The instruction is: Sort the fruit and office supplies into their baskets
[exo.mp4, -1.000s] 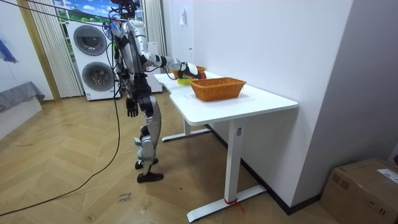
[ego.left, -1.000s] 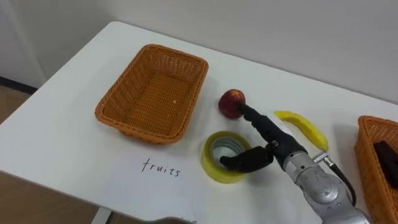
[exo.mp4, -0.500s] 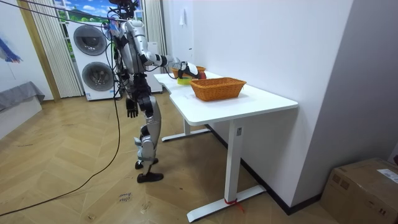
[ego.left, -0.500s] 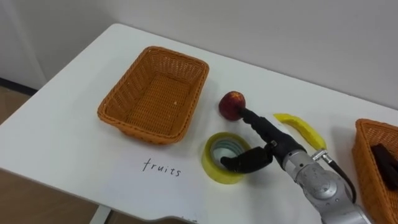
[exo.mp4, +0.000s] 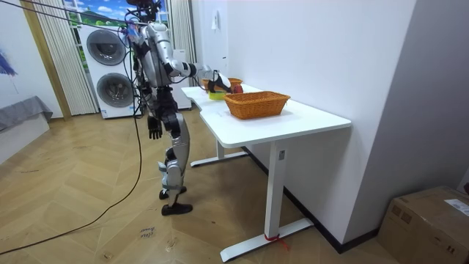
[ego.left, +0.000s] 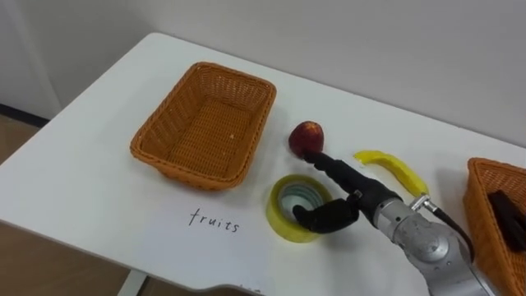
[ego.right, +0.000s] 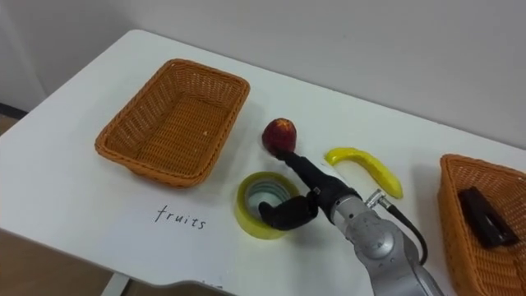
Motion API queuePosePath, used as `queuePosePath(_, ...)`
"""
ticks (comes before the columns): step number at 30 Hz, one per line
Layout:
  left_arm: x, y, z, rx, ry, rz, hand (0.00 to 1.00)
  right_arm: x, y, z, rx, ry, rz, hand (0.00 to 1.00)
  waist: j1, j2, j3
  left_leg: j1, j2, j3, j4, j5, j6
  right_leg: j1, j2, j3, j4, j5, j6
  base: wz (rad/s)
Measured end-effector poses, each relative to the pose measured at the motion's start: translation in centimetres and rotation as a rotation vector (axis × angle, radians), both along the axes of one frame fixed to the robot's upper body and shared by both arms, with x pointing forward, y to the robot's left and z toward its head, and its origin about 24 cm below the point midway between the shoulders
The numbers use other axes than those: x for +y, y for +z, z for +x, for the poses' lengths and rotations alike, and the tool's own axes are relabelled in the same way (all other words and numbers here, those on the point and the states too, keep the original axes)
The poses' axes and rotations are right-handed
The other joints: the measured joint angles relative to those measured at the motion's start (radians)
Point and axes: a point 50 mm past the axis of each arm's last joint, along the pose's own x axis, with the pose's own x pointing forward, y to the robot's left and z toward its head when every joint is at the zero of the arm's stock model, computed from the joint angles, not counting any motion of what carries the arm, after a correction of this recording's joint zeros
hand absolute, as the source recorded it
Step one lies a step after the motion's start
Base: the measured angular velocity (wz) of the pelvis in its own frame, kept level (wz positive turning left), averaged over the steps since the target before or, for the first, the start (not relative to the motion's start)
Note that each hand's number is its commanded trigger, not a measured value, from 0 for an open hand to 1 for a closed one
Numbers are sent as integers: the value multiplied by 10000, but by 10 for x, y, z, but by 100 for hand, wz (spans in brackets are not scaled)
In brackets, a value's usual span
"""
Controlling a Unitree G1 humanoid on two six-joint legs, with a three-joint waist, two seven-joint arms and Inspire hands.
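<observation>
On the white table (ego.left: pixel 99 189), a red apple (ego.left: pixel 306 136) lies between the empty wicker fruit basket (ego.left: pixel 158 154) on the left and a yellow banana (ego.left: pixel 393 168) on the right. A yellow tape roll (ego.left: pixel 281 224) lies flat in front of the apple. My right hand (ego.left: pixel 363 197) reaches in from the lower right. Its straight fingers (ego.left: pixel 330 166) pass over the roll's far right rim and end just short of the apple. The thumb (ego.left: pixel 322 219) reaches into the roll's centre hole. My left hand (exo.mp4: pixel 154 129) hangs relaxed beside my body.
A second wicker basket (ego.left: pixel 483 215) at the right edge holds a dark flat object (ego.left: pixel 509 215). The handwritten word "fruits" (ego.left: pixel 214 220) sits in front of the left basket. A wall runs along the table's far side. I stand at the table's long edge.
My right hand has sunk a little toward the tape roll. Its fingertips have drawn back from the apple's side to just below it. The fruit and the roll have stayed put.
</observation>
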Motion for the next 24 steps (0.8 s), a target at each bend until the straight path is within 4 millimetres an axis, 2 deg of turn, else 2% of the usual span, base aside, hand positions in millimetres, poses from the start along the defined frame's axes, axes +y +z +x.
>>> queuePosePath(4, 5, 2, 0, -11, -34, 38, 0, 1, 2, 0, 56, 380, -334, 0, 45, -146, 21, -11, -11, -8, -10, -3, 5, -9, 32, 3, -9, 0, 1, 0)
queuePosePath(16, 10, 3, 6, -331, 102, 120, 0, 2, 7, 0, 286, 1115, -906, 0, 72, -173, 25, -10, -36, -8, -18, -10, 23, -22, 36, 17, -9, 9, 16, 0)
queuePosePath(23, 12, 4, 5, -295, 299, 215, 0, 0, 8, 1, 732, 1607, -1295, 0, 70, -322, 26, -25, -69, -188, 13, -11, 27, 30, 10, -230, -3, 12, 19, 7)
queuePosePath(24, 12, 3, 5, -311, 292, 214, 0, 0, 8, 2, 786, 1628, -1371, 21, 71, -325, 25, -23, -78, -232, 38, -15, 33, 55, 9, -236, -4, 13, 22, 9)
